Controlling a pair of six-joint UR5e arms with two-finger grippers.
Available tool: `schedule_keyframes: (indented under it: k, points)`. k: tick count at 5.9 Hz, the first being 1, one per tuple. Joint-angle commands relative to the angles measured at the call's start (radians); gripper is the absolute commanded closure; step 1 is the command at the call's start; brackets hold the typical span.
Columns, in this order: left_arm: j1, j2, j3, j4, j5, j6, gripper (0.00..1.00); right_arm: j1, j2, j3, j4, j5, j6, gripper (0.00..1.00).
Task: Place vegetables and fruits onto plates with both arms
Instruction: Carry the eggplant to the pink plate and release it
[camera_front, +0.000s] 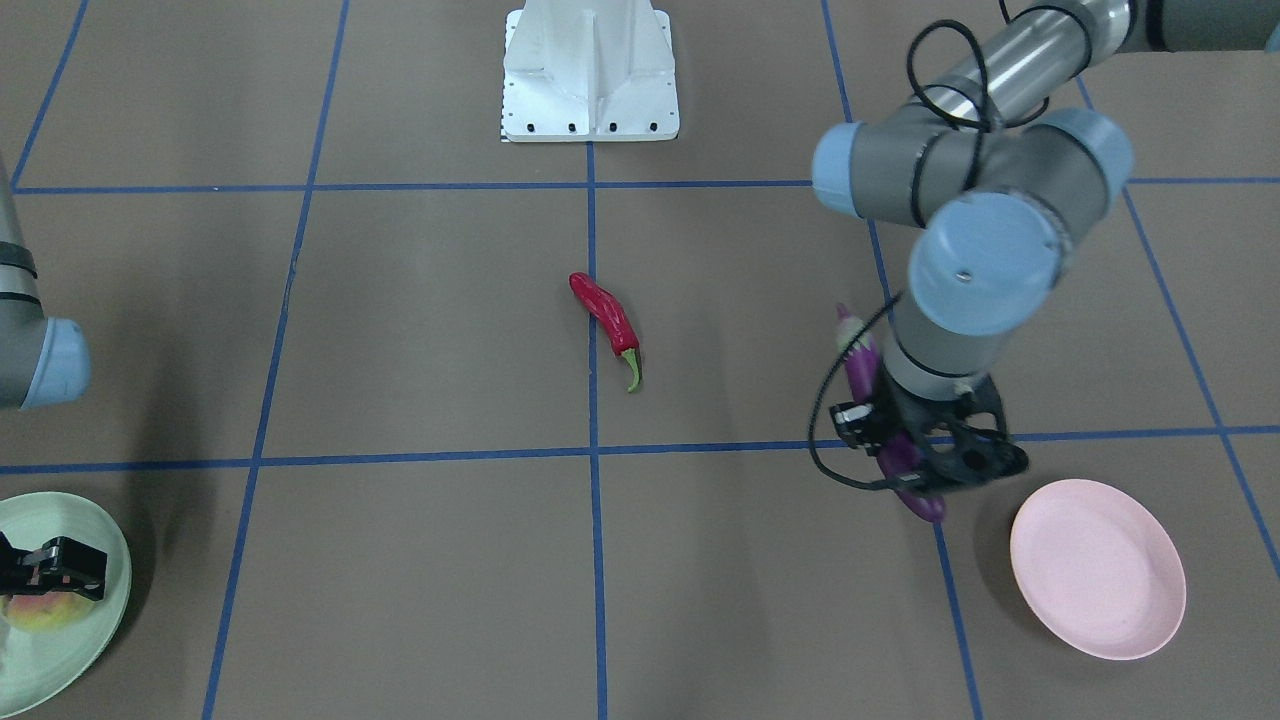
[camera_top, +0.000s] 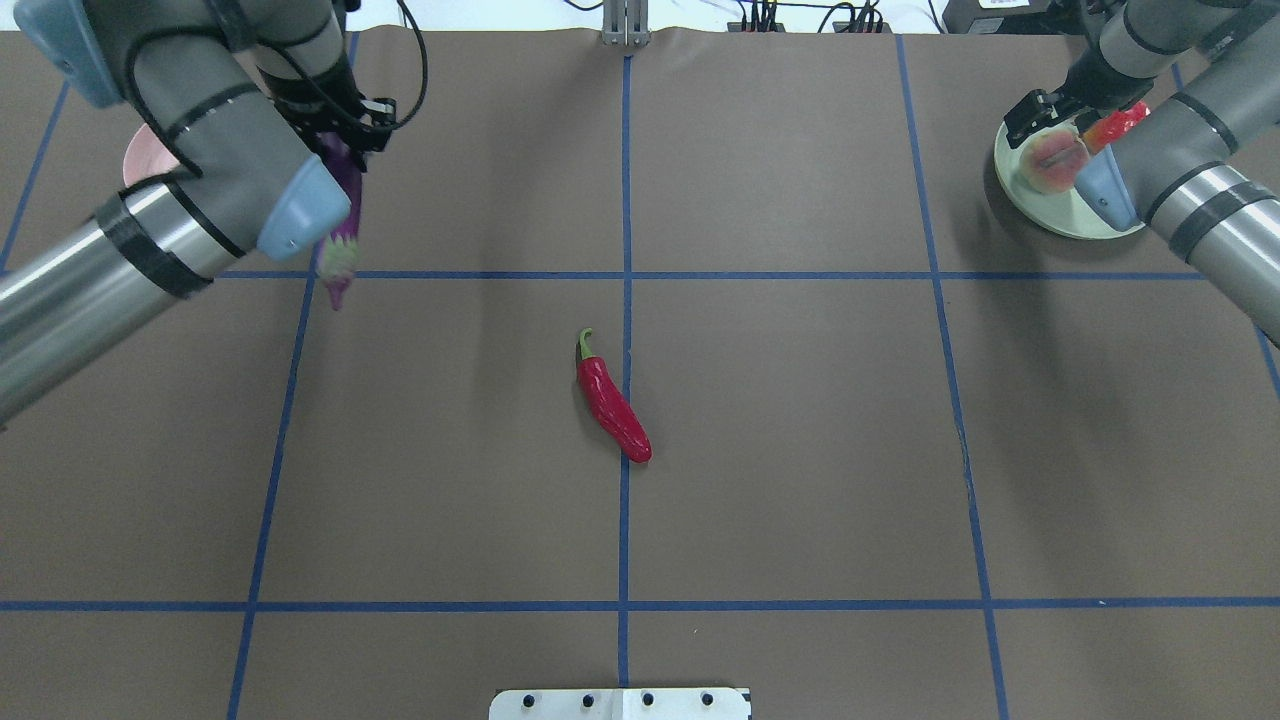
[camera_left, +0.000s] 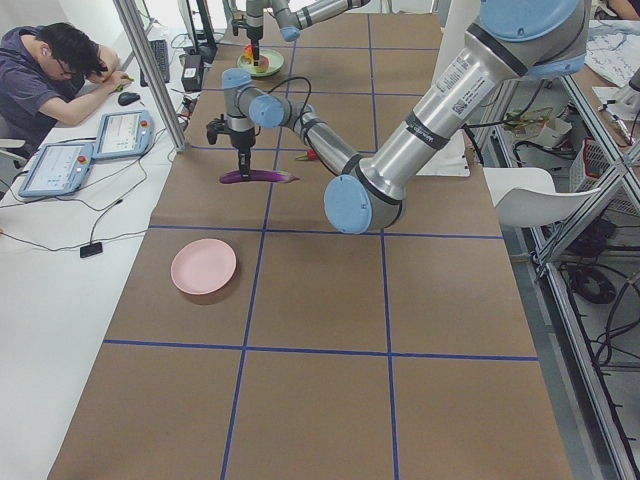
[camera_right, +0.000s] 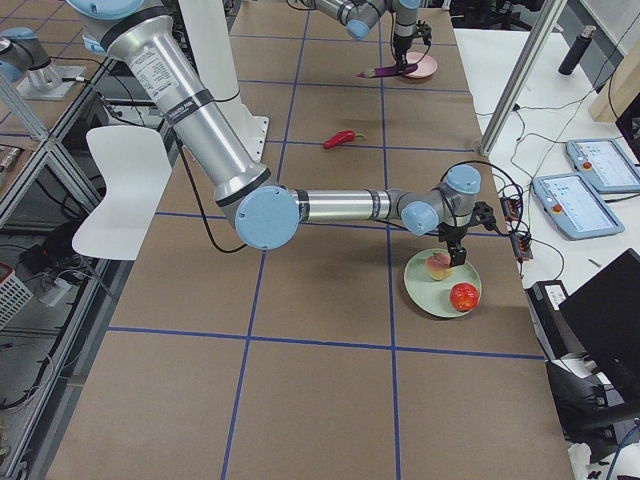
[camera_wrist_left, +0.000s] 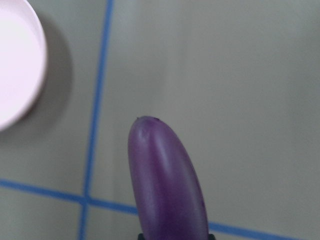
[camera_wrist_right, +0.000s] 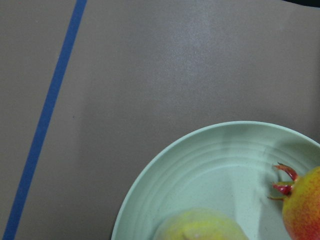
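Note:
My left gripper (camera_front: 915, 470) is shut on the purple eggplant (camera_front: 860, 365) and holds it level above the table, short of the pink plate (camera_front: 1098, 568). The left wrist view shows the eggplant's tip (camera_wrist_left: 167, 185) with the pink plate (camera_wrist_left: 15, 75) at the upper left. The red chili pepper (camera_top: 612, 400) lies mid-table. My right gripper (camera_front: 50, 570) hovers open just above the peach (camera_front: 40, 612), which rests on the green plate (camera_front: 100, 560). The pomegranate (camera_wrist_right: 305, 210) sits on the same plate (camera_wrist_right: 200, 165) beside the peach (camera_wrist_right: 200, 227).
The white base block (camera_front: 590, 75) stands at the robot's edge of the table. Blue tape lines grid the brown surface. An operator (camera_left: 50, 70) sits at a side desk with tablets (camera_left: 125, 135), beyond the table's long edge.

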Motion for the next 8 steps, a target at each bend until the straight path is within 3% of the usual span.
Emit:
schedule_keyframes:
  k: [1, 2, 4, 5, 6, 7, 8]
  points:
    - [-0.161, 0.000, 0.320, -0.229, -0.052, 0.285, 1.00, 0.000, 0.002, 0.156, -0.203, 0.004, 0.000, 0.00]
    - [-0.169, -0.003, 0.439, -0.348, -0.050, 0.289, 1.00, 0.005, -0.001, 0.245, -0.301, 0.008, 0.000, 0.00]
    - [-0.165, -0.007, 0.556, -0.465, -0.044, 0.287, 1.00, 0.027, -0.050, 0.388, -0.405, 0.043, -0.006, 0.00]
    - [-0.163, -0.007, 0.601, -0.518, -0.044, 0.286, 0.73, 0.043, -0.094, 0.440, -0.408, 0.063, -0.014, 0.00]
    - [-0.159, -0.008, 0.586, -0.521, -0.046, 0.286, 0.01, 0.057, -0.109, 0.453, -0.408, 0.085, -0.015, 0.00]
    - [-0.158, -0.007, 0.499, -0.498, -0.053, 0.270, 0.00, 0.058, -0.110, 0.453, -0.408, 0.085, -0.017, 0.00]
    - [-0.158, -0.004, 0.415, -0.396, -0.096, 0.270, 0.00, 0.058, -0.112, 0.451, -0.408, 0.085, -0.017, 0.00]
